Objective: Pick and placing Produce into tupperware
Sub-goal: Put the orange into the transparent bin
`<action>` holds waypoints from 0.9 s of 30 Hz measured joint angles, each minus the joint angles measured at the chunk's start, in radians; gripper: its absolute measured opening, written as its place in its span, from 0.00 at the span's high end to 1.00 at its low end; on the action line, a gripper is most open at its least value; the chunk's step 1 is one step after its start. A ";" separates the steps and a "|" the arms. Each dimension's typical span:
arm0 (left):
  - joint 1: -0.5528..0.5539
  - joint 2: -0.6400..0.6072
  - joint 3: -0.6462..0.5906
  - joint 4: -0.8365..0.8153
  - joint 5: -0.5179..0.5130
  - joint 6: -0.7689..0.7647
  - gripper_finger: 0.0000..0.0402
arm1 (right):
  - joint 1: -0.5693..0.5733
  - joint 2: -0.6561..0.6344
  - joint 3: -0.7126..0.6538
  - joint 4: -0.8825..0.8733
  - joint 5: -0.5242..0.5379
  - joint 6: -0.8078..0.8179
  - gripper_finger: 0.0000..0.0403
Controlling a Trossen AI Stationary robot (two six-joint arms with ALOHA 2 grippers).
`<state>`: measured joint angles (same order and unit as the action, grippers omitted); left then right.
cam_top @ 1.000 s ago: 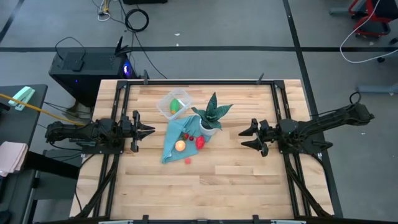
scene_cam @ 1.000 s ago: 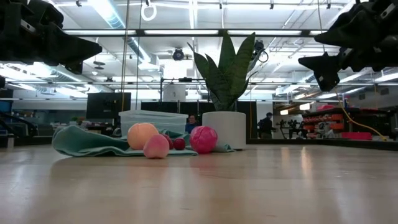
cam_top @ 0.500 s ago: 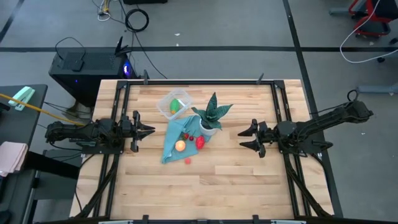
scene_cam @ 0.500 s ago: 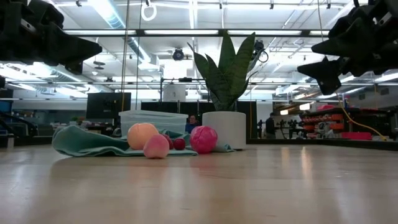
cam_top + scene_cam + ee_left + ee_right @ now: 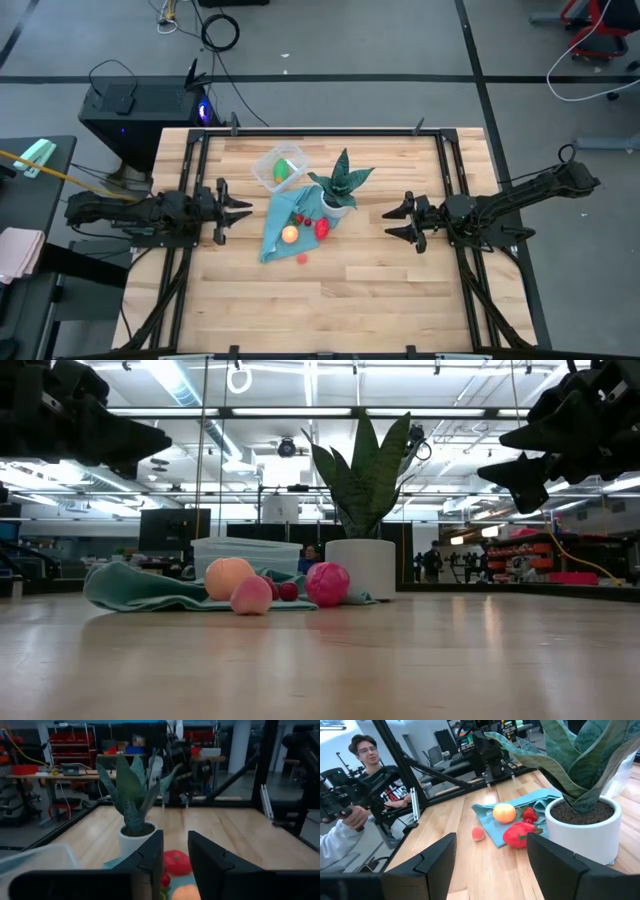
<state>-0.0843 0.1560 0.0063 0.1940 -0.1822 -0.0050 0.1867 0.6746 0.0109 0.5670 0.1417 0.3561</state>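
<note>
The left gripper [image 5: 240,209], fingers narrowly parted and empty, hovers left of the teal cloth [image 5: 275,228]; the round orange toy fruit [image 5: 289,234] lies on that cloth, well apart from it. The right gripper [image 5: 393,223], jaws wide and empty, waits right of the cloth.

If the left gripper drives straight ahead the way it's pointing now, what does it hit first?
Most likely the potted plant: the left gripper points across the table towards it, with the red piece and orange piece lower down. It should pass above them, since it is well above the table.
</note>
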 joint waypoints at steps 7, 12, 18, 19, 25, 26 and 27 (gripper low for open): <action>0.000 0.148 0.025 0.142 0.001 0.051 0.60 | 0.000 0.000 0.000 0.000 0.000 0.000 0.39; 0.000 0.285 0.106 0.148 0.002 0.120 0.54 | 0.000 0.000 0.000 0.000 0.000 0.000 0.39; 0.000 0.482 0.208 0.080 0.002 0.122 0.50 | 0.000 0.000 0.000 -0.001 0.000 0.001 0.39; 0.000 0.519 0.226 0.067 0.003 0.122 0.49 | 0.000 0.000 0.000 0.000 0.000 0.001 0.39; 0.000 0.729 0.332 0.049 0.003 0.122 0.47 | 0.000 0.000 0.000 -0.002 0.000 0.001 0.39; 0.000 0.760 0.355 0.028 0.003 0.121 0.46 | 0.000 0.000 0.000 -0.002 0.000 0.001 0.39; 0.000 0.791 0.380 0.002 0.003 0.116 0.46 | 0.000 0.000 0.000 -0.002 0.000 0.001 0.39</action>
<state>-0.0845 0.9468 0.3867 0.1959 -0.1791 0.1109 0.1867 0.6744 0.0113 0.5648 0.1417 0.3569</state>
